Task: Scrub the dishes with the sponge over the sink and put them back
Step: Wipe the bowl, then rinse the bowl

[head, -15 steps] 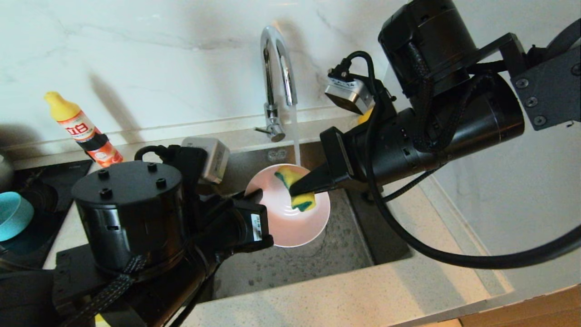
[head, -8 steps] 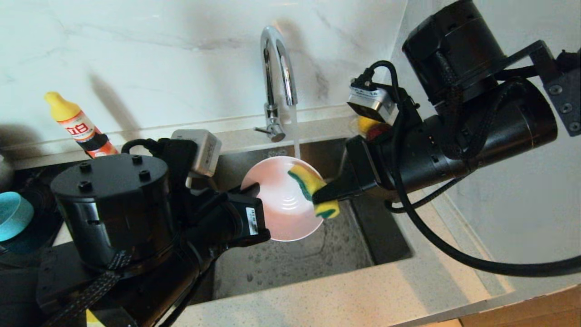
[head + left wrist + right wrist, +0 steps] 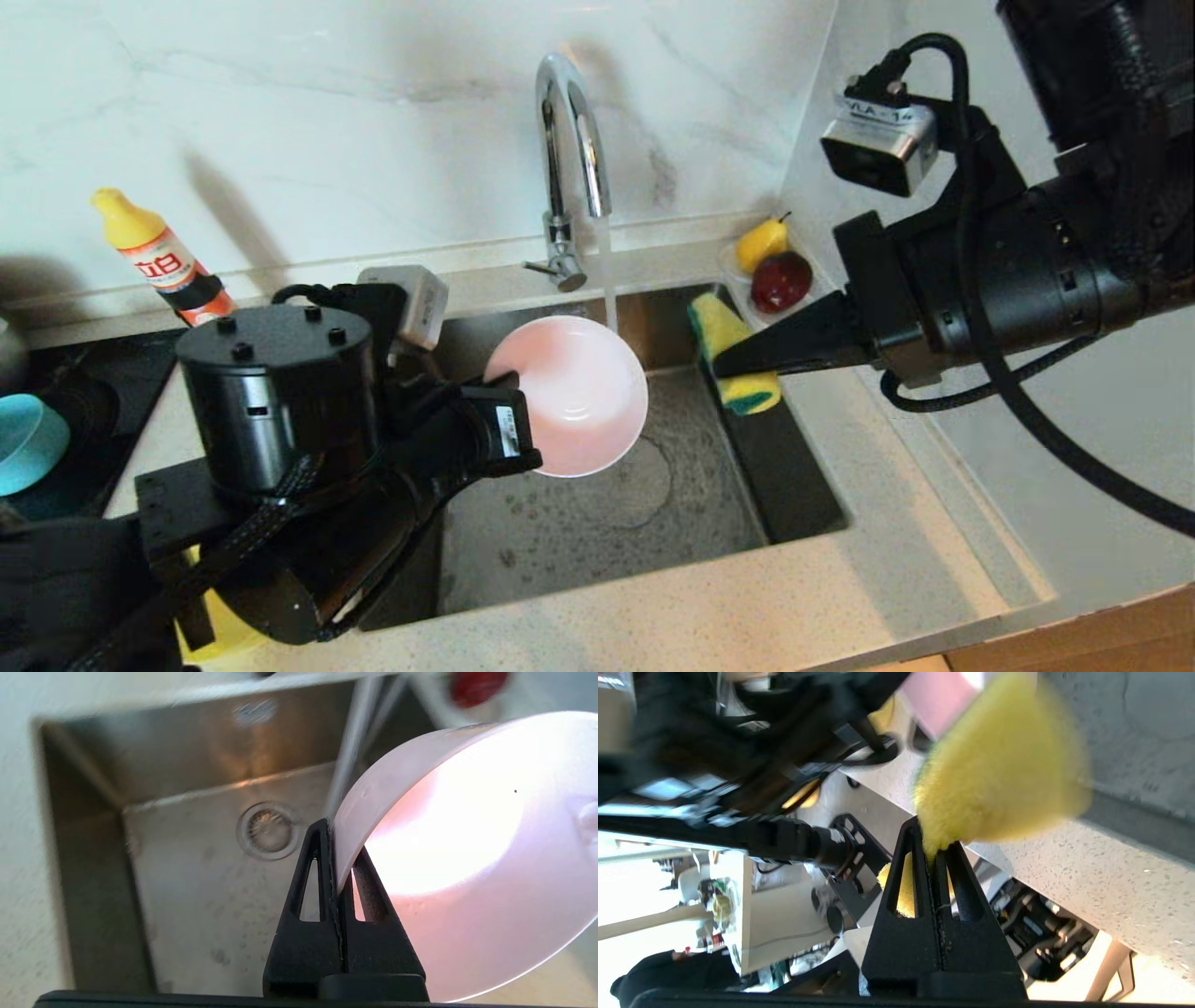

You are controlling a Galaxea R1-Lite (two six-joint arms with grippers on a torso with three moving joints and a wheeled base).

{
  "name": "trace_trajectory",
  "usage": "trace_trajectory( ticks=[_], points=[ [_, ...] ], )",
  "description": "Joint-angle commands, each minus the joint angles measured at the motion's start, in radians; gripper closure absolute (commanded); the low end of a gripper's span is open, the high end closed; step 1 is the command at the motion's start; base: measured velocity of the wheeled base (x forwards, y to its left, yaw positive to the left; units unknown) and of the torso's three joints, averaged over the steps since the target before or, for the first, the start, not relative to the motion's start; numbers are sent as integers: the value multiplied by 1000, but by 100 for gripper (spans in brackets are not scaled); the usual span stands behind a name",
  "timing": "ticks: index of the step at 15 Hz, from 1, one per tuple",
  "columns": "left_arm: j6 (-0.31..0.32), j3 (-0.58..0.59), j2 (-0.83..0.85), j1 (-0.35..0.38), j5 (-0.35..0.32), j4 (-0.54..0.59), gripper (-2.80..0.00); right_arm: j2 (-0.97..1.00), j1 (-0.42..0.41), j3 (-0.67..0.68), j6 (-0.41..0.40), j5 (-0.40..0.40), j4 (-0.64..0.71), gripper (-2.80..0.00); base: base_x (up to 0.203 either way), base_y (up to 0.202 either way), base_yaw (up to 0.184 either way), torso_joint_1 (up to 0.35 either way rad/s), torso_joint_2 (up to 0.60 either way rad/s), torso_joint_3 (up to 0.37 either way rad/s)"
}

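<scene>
Head view: We recorded the pink bowl [image 3: 571, 397] held over the sink [image 3: 607, 523], its far rim near the tap's [image 3: 571, 168] running stream. The left gripper [image 3: 509, 392] had its fingers clenched on the bowl's near rim. The right gripper [image 3: 738, 359] pinched the sponge [image 3: 733, 364] at the sink's right edge, apart from the bowl. A blue bowl [image 3: 28, 443] sat at the worktop's left edge; pear [image 3: 761, 243] and red fruit [image 3: 782, 282] in the back right corner.

Left wrist view: Fingers [image 3: 317, 868] gripped only a thin rim. We judged the wet bowl could slip or twist there and drop into the sink.

Right wrist view: Fingers [image 3: 920, 868] nipped the sponge around its middle; scrubbing pressure might pull it free.
</scene>
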Motion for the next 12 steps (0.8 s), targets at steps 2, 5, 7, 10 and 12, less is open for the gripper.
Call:
trace_trajectory(
  ticks=[2,5,7,10,12],
  points=[
    [-55,-47,96,67,0,43,0,-61,-29,9,5,7,4,0,0,0,0,0,0,0],
    [-162,-141,125,93,-46,234,0,-88,-49,52,6,8,4,0,0,0,0,0,0,0],
    [-244,-248,148,116,-89,436,0,-102,-54,89,6,8,3,0,0,0,0,0,0,0],
    [-380,-426,259,161,-117,675,0,-117,-54,122,5,10,2,0,0,0,0,0,0,0],
    [-452,-524,346,191,-122,759,0,-116,-52,128,3,10,2,0,0,0,0,0,0,0]
  ],
)
